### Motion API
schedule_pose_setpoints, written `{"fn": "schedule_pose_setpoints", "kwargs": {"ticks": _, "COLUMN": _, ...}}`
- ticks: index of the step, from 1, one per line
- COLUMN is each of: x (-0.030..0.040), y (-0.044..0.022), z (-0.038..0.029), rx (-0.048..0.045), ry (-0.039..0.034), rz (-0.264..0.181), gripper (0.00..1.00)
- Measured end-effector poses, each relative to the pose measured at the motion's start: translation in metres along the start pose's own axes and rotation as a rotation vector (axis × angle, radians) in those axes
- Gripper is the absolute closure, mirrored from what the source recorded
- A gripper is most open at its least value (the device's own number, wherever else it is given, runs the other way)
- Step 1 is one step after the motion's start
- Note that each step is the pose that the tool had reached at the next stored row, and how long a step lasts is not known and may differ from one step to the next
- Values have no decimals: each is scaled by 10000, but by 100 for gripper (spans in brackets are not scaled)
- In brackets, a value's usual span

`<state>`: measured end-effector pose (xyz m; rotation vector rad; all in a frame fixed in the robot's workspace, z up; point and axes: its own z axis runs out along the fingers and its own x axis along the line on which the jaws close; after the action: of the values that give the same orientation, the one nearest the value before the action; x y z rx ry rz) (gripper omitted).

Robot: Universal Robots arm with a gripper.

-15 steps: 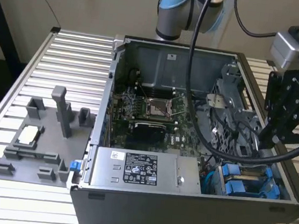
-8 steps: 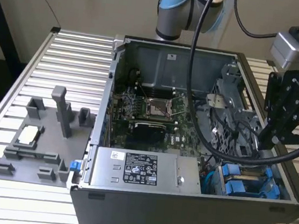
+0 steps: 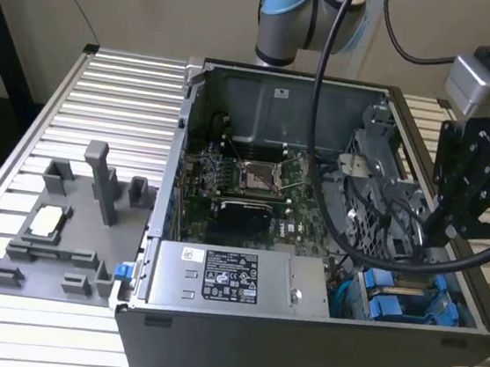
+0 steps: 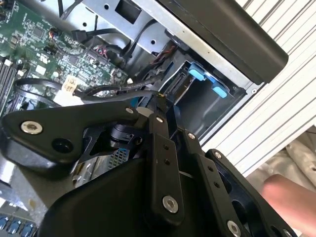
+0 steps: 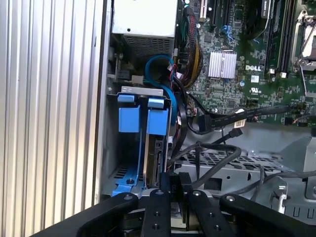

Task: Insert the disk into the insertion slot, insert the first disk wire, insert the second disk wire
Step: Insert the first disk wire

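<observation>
In the first wrist view the disk (image 5: 157, 159) stands on edge inside the insertion slot (image 5: 111, 148) of the grey drive cage, its blue carrier tab (image 5: 159, 117) at the far end. My gripper (image 5: 174, 180) hovers just over the near end of the disk. Its black fingers (image 5: 165, 183) are pressed close together. In the second wrist view a black wire (image 4: 98, 92) runs straight to the gripper (image 4: 160, 97) and ends between the fingertips. The exterior view has the gripper (image 3: 439, 230) low over the cage at the case's right, amid black cables.
Another blue-fronted carrier (image 5: 129, 116) sits beside the disk. Loose black cables (image 5: 217, 148) cross above the cage. The silver power supply (image 3: 234, 278) and motherboard (image 3: 254, 180) lie inside the case. A grey fixture (image 3: 72, 226) stands on the exterior view's left. Something pink, perhaps a hand (image 4: 289, 197), is beside the table.
</observation>
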<state>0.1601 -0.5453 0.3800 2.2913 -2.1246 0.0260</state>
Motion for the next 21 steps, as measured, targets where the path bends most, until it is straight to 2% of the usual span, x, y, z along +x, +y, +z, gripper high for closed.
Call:
{"fn": "schedule_pose_setpoints", "kwargs": {"ticks": 9, "x": 102, "y": -69, "z": 62, "rx": -196, "ry": -16, "rz": -3, "gripper": 81}}
{"fn": "schedule_pose_setpoints", "kwargs": {"ticks": 16, "x": 108, "y": -90, "z": 110, "rx": -287, "ry": -22, "rz": -5, "gripper": 81}}
{"fn": "schedule_pose_setpoints", "kwargs": {"ticks": 21, "x": 109, "y": -104, "z": 152, "rx": -433, "ry": -35, "rz": -6, "gripper": 81}}
